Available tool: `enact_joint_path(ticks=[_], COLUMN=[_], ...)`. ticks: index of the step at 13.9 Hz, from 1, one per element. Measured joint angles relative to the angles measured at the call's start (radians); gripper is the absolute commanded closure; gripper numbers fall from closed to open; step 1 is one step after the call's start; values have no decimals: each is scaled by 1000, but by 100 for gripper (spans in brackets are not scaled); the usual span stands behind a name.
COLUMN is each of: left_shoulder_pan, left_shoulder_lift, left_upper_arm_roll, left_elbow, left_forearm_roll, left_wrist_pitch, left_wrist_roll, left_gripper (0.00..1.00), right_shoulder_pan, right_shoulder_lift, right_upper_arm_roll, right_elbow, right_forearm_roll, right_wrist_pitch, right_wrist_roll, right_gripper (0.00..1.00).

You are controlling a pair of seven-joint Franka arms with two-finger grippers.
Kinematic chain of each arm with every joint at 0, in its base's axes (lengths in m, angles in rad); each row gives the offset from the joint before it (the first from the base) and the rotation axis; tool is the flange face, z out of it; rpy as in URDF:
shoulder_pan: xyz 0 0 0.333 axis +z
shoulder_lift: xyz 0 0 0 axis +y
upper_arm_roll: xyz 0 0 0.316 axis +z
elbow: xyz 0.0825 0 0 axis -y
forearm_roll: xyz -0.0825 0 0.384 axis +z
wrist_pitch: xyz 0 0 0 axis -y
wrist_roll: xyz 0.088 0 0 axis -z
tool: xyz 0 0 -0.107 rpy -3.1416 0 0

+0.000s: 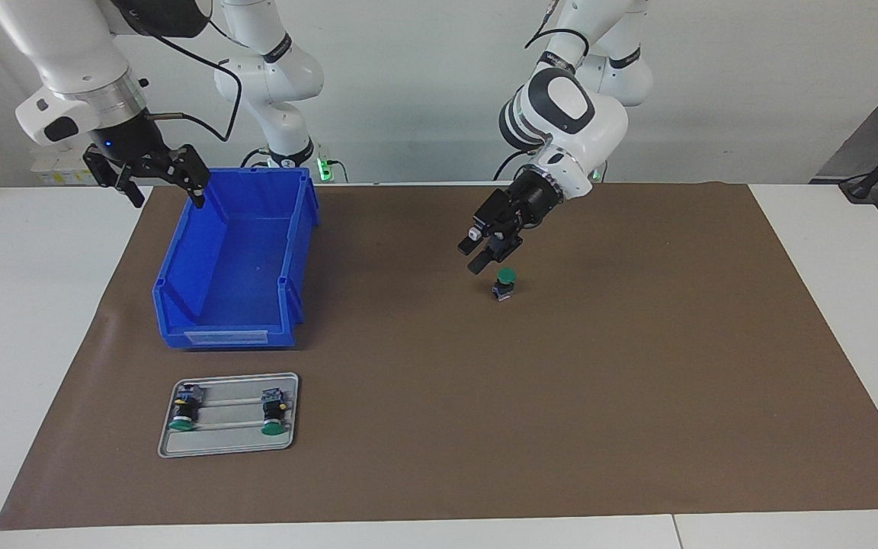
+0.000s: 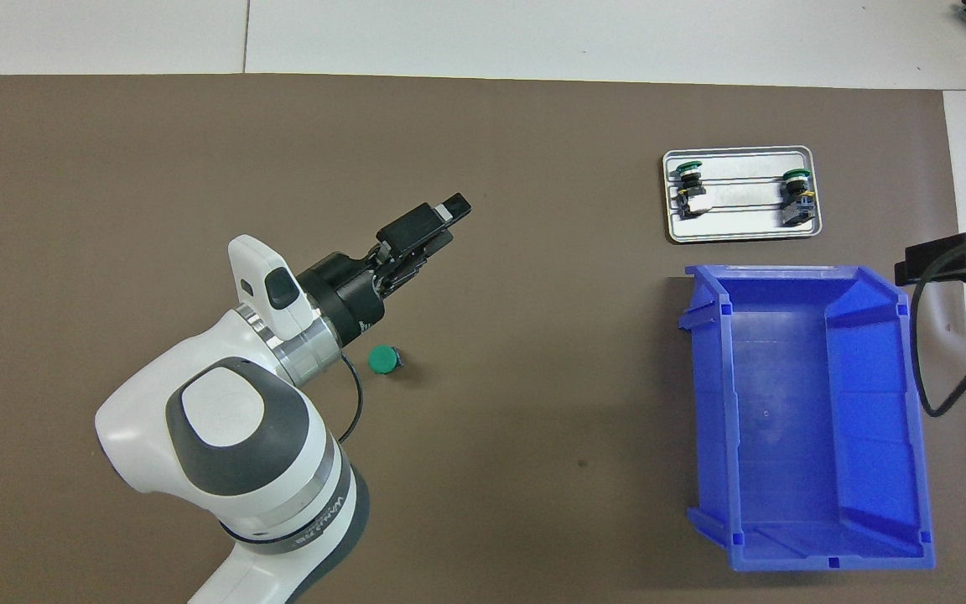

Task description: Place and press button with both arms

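Note:
A button (image 1: 504,284) with a round green cap stands upright on the brown mat near the table's middle; from above its cap (image 2: 382,359) shows fully. My left gripper (image 1: 475,250) hangs tilted well above and beside it without touching, fingers open and nothing between them. In the overhead view the left gripper (image 2: 441,225) is over bare mat next to the button. My right gripper (image 1: 161,179) waits open in the air near the tray-side end of the blue bin, empty; the overhead view catches only part of it (image 2: 953,256).
An open blue bin (image 1: 233,259) (image 2: 802,419) sits toward the right arm's end of the table. Farther from the robots than the bin lies a grey tray (image 1: 225,441) (image 2: 743,228) holding two more green-capped buttons (image 1: 184,412) (image 1: 274,415) on their sides.

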Motion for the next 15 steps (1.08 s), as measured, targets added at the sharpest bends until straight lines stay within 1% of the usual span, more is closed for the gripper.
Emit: enact_joint_path(ticks=[1, 2, 4, 7, 12, 14, 15], left_shoulder_pan=[0, 0, 0, 0, 0, 3, 7], left_shoulder_lift=[-4, -8, -15, -30, -55, -64, -66], left_upper_arm_roll=[-9, -12, -15, -16, -24, -17, -14], left_elbow=[0, 0, 0, 1, 1, 2, 5], left_forearm_roll=[0, 0, 0, 0, 0, 6, 33], left_wrist_pitch=[24, 36, 59, 91, 242, 260, 261], left_wrist_roll=[-40, -65, -125, -225, -300, -304, -304], left_gripper=[24, 21, 0, 0, 0, 0, 0], right_shoulder_pan=[0, 0, 0, 0, 0, 0, 0], right_shoulder_lift=[0, 0, 0, 0, 0, 0, 0], right_upper_arm_roll=[0, 0, 0, 0, 0, 0, 0], right_elbow=[0, 0, 0, 0, 0, 0, 0], right_forearm_roll=[0, 0, 0, 0, 0, 0, 0], right_wrist_pitch=[0, 0, 0, 0, 0, 0, 0], right_wrist_roll=[0, 0, 0, 0, 0, 0, 0], right_gripper=[0, 0, 0, 0, 0, 0, 0])
